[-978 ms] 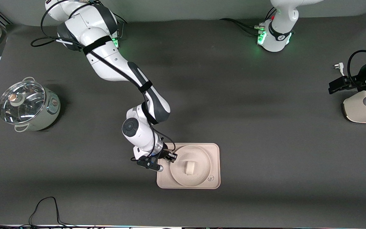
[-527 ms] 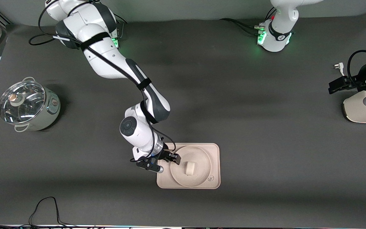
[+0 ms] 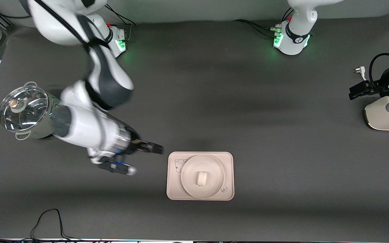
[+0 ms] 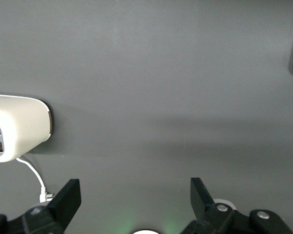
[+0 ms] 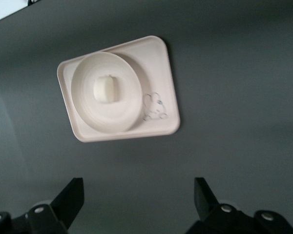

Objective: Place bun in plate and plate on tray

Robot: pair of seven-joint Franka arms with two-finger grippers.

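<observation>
The bun (image 3: 201, 178) lies in the middle of the round plate (image 3: 186, 181). The plate sits on the rectangular tray (image 3: 174, 189), whose rabbit drawing shows at one corner. My right gripper (image 3: 159, 148) is open and empty, in the air over bare table beside the tray, toward the right arm's end. In the right wrist view the tray (image 5: 162, 80), plate (image 5: 128, 111) and bun (image 5: 106, 89) lie ahead of the open right gripper (image 5: 136, 187). My left gripper (image 3: 358, 90) waits open and empty at the left arm's end of the table; the left wrist view shows it (image 4: 134, 187) over bare table.
A white pot with a glass lid (image 3: 24, 108) stands at the right arm's end, close by the right forearm. A white appliance (image 3: 387, 118) with a cord and plug (image 3: 359, 71) stands at the left arm's end, also in the left wrist view (image 4: 14, 129).
My right gripper has let go of the plate's rim and drawn back off the tray toward the right arm's end. Plate, bun and tray have not moved. The left arm has not moved.
</observation>
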